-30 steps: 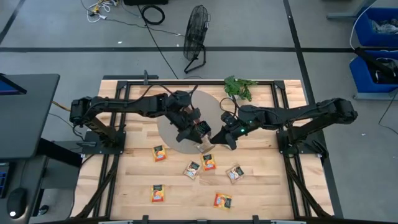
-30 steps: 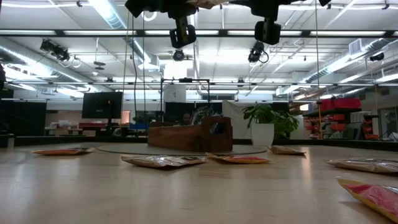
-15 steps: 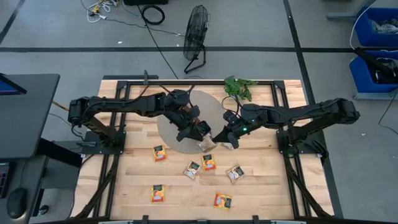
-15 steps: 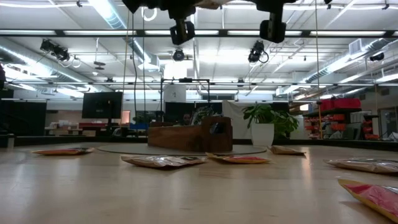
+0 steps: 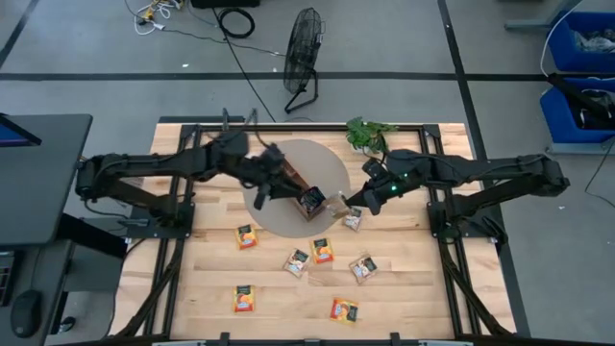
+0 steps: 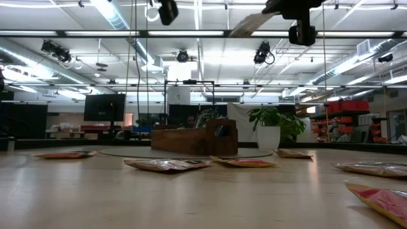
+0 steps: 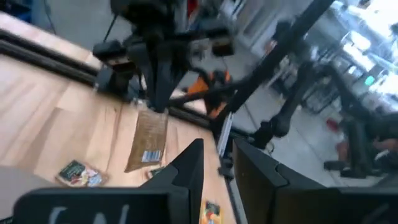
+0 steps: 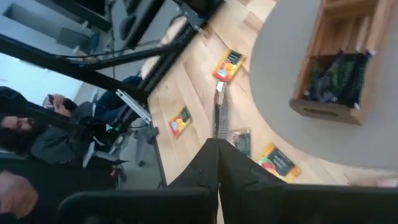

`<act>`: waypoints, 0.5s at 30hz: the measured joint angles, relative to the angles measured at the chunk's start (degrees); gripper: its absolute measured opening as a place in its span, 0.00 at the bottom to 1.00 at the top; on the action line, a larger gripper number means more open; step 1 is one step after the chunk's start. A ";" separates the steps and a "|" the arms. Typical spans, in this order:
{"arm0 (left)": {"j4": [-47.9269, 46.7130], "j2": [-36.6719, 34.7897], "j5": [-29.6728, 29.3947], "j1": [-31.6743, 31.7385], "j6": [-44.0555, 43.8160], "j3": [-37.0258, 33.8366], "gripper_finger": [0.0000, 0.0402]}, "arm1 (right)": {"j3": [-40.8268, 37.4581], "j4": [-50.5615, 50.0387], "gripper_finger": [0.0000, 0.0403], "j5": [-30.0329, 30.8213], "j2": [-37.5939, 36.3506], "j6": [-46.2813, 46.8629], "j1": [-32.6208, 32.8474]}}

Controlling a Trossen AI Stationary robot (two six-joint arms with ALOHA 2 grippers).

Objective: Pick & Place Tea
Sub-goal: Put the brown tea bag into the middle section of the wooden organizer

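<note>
Holding a beige sachet (image 7: 148, 142) edge-on above the surface (image 5: 192, 279), the right tool (image 5: 348, 202) is clenched on it beside the tray (image 5: 306, 197); its fingertips are hard to make out from above. The left tool (image 5: 272, 183) hangs released over the grey mat (image 5: 332, 168), gripping nothing. Seven sachets lie loose on the wood. Dark sachets (image 8: 336, 74) fill one tray compartment; their number is unclear.

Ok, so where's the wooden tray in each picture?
High view: the wooden tray is at mid-table, between the two arms.
Low view: centre, far back.
Left wrist view: not in it; it shows the right gripper holding a beige sachet.
Right wrist view: upper right.
Shared landmark: the round grey mat under the tray.
</note>
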 joint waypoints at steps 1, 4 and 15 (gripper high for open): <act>2.86 -1.10 -0.76 0.09 -0.91 -1.59 0.21 | -0.02 -0.47 0.00 -0.13 0.00 0.01 -0.06; 5.64 -5.16 -2.68 0.63 -3.46 -6.58 0.20 | 0.00 -0.51 0.00 -0.16 0.02 0.68 -0.25; 3.46 -20.02 -7.83 1.84 -5.09 -18.10 0.18 | 11.03 -11.03 0.00 -0.12 5.00 -3.04 -5.26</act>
